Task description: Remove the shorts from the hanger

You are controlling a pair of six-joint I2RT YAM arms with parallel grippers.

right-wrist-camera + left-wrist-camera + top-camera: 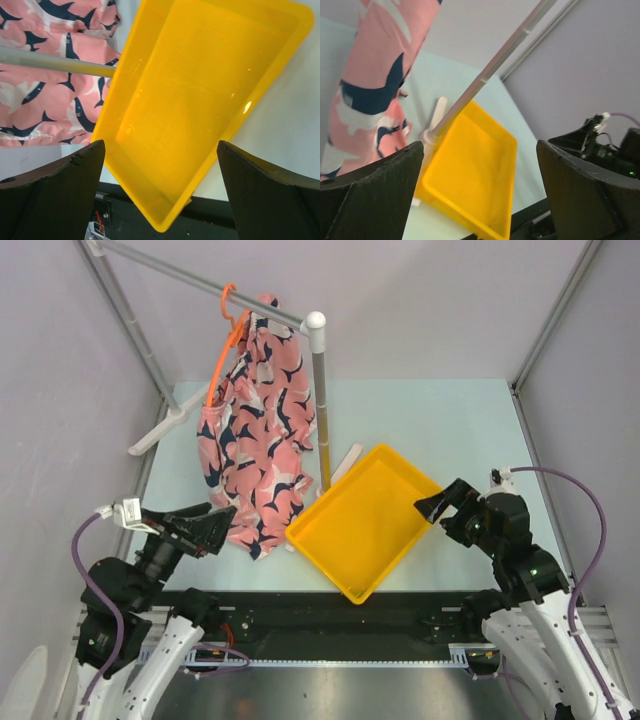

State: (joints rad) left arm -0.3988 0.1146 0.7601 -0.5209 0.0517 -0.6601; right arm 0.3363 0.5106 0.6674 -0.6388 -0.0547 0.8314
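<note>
From above, the shorts (255,440) hang off the orange hanger (225,340), whose hook sits over the grey rail (190,278) near the top of its upright post (321,410). The cloth drapes down towards my side of the table (440,430), so nothing has come off the hanger yet. My left gripper (222,528) sits by the bottom hem, which I judge is the easiest part to catch and pull. I cannot tell from this height whether a fingertip brushes the cloth. My right gripper (435,515) waits at the right-hand edge of the yellow tray (370,520), well apart from the garment. The tray lies just beside the post's foot and holds nothing, presumably as the place to drop the shorts. In my left wrist view, my left fingers (370,190) are spread wide with only tray and table between them, and the shorts hang off past the left one, ungripped. In my right wrist view, my right fingers (55,195) are likewise spread and hold nothing. They look down into the bare tray, with the shorts and post showing beyond its corner. I can read no brand, label or writing in any view. The shark-like print on the shorts is only a pattern.
</note>
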